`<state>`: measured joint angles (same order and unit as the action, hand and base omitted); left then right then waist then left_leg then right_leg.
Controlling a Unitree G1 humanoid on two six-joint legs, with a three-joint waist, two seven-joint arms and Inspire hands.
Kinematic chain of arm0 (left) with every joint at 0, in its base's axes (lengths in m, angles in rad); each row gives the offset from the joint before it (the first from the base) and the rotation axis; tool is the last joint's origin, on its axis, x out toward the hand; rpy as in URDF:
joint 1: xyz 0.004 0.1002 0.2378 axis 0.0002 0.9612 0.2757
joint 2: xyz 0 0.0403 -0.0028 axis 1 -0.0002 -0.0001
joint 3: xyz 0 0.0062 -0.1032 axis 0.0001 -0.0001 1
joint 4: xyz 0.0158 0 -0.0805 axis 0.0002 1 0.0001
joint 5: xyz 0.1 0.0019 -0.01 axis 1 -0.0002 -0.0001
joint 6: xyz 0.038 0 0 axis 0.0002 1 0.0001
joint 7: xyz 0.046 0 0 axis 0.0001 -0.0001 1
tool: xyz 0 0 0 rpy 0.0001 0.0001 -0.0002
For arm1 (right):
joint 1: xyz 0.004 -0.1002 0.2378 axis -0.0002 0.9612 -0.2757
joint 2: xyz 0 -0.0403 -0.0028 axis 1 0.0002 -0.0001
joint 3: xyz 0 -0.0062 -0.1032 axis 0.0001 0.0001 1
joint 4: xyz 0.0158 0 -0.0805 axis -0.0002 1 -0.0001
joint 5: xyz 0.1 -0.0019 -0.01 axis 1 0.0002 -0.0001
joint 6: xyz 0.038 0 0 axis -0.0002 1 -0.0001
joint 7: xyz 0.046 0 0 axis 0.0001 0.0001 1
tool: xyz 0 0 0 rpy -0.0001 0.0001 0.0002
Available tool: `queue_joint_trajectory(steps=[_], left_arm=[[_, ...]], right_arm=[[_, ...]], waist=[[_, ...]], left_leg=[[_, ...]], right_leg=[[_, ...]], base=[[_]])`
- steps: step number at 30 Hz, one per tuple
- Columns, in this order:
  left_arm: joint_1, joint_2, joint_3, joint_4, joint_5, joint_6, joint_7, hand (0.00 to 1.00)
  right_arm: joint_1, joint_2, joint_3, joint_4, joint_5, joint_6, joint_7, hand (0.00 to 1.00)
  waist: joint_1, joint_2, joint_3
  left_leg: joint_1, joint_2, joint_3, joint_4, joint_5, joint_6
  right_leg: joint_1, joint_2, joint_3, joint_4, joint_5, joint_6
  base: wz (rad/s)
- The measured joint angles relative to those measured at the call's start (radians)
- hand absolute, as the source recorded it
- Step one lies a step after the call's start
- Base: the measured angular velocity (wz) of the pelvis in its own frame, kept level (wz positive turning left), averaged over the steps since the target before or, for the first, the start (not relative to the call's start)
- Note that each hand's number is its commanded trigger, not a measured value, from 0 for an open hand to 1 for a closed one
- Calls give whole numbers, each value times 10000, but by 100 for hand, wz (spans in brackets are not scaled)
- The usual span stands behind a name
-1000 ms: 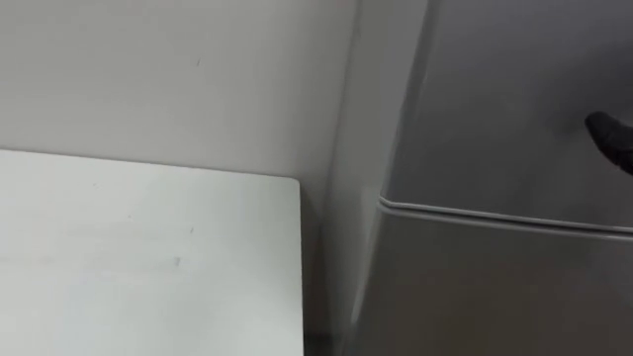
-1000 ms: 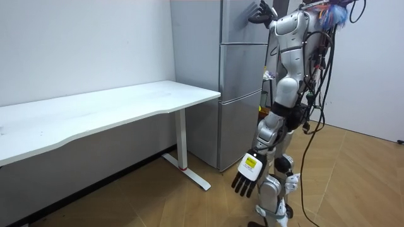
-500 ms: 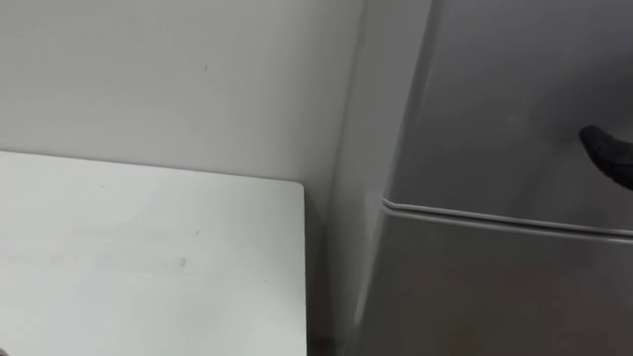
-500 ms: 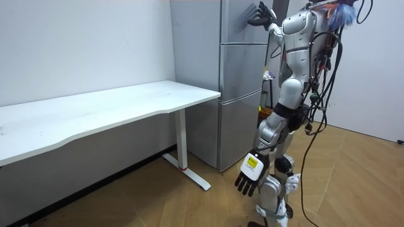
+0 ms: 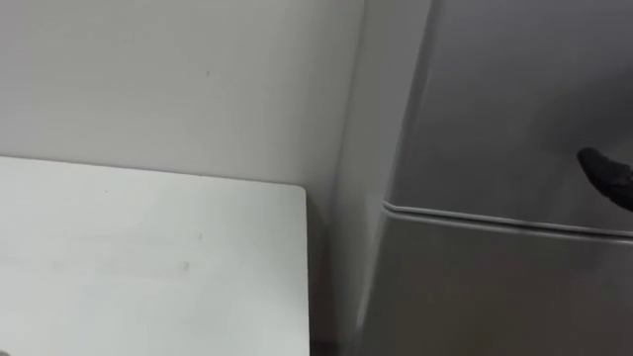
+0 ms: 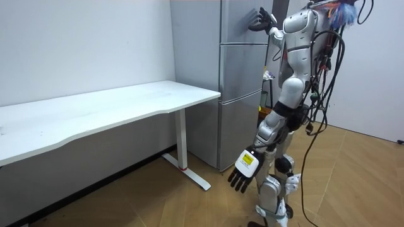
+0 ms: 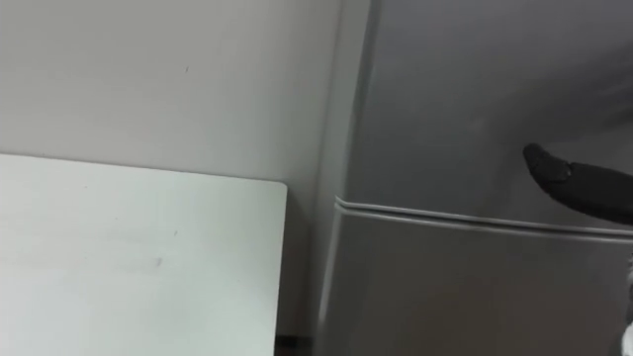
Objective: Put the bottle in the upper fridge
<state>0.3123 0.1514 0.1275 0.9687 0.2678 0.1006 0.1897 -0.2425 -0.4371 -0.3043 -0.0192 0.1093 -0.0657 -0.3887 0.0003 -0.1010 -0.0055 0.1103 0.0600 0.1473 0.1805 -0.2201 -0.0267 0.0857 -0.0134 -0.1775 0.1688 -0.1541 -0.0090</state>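
A tall grey fridge (image 6: 240,82) stands against the wall, all three doors closed. A seam (image 5: 495,220) divides its upper door (image 5: 514,99) from the one below. I stand right in front of it. My right hand (image 6: 259,18) is raised to the upper door with its fingers spread, and one dark finger (image 5: 603,176) hovers in front of the door just above the seam. That finger comes in from the right edge in the right eye view too (image 7: 574,183). My left hand (image 6: 243,171) hangs low beside my leg, fingers straight and holding nothing.
A white desk (image 6: 113,107) stands to the left of the fridge along the pale wall, its corner (image 5: 292,193) a narrow gap from the fridge's side. Wooden floor lies behind me towards the room view's right.
My right hand's finger has sunk a little towards the door seam. My hanging left hand has swung slightly forward. The eye view has shifted a bit.
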Motion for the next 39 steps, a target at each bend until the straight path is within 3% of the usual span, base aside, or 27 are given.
queue_joint_trajectory(steps=[6, 10, 15, 20, 22, 26, 28, 31, 36, 39], left_arm=[[437, -12, 396, -68, -23, -357, 203, 0], [558, -62, 878, -60, -22, -421, 433, 0], [487, -56, 975, -66, 12, -439, 483, 0], [414, -66, 1081, -71, -27, -421, 488, 0], [373, -73, 1050, -74, -278, -408, 619, 0], [241, -57, 1041, -116, -799, -412, 714, 0], [81, -60, 1023, -146, -804, -411, 742, 0], [109, -82, 1015, -396, -821, -412, 781, 0], [136, -117, 1042, -714, -797, -480, 814, 0], [-1, -229, 951, -707, -818, -553, 862, 0]], right_arm=[[706, 0, -827, -4, 425, 35, -649, 0], [1309, -2, -1674, 3, 999, 35, -1507, 0], [1816, 1, -2559, 112, 1578, 17, -2480, 0], [2494, 3, -3461, 384, 2289, -8, -3328, 0], [2912, 54, -3515, 385, 3246, -9, -3564, 0], [3226, 553, -3484, 447, 4044, -24, -3872, 0], [3748, 1104, -3460, 489, 4763, -99, -3997, 0], [3902, 1707, -3465, 1125, 6031, -103, -4172, 0], [4328, 2197, -3219, 2149, 6486, -113, -4348, 0], [4560, 2405, -2647, 2965, 6888, -378, -4347, 0]], waist=[[-321, 156, -60], [-530, 48, -2], [-810, -18, 38], [-904, 4, 33], [-975, 28, 29], [-1051, 145, 34], [-1026, 283, 31], [-1059, 307, 70], [-1025, 542, 66], [-1018, 620, 30]], left_leg=[[24, -32, -74, -94, 7, 8], [50, -42, -74, -130, 7, 8], [29, -51, -84, -149, 6, 8], [-2, -48, -77, -219, 6, 8], [55, -38, -30, -275, 6, 7], [46, -35, 42, -277, 6, 7], [47, -37, 46, -285, 5, 7], [48, -51, 42, -302, 4, 9], [33, -58, 60, -295, 1, 14], [16, -60, 61, -288, 2, 14]], right_leg=[[-10, -2, 3, -4, -29, 37], [-26, -7, 2, -14, -60, 48], [-21, -3, 18, -44, -83, 60], [-31, 23, 95, -162, -82, 60], [-17, 38, 86, -174, -82, 60], [-39, 34, 115, -161, -81, 59], [-39, 31, 154, -160, -84, 63], [-46, 23, 150, -169, -91, 74], [-61, 14, 136, -166, -101, 87], [-107, 16, 213, -162, -107, 85]], base=[[4], [0], [0], [0], [-4], [-4], [0], [0], [0], [-1]])
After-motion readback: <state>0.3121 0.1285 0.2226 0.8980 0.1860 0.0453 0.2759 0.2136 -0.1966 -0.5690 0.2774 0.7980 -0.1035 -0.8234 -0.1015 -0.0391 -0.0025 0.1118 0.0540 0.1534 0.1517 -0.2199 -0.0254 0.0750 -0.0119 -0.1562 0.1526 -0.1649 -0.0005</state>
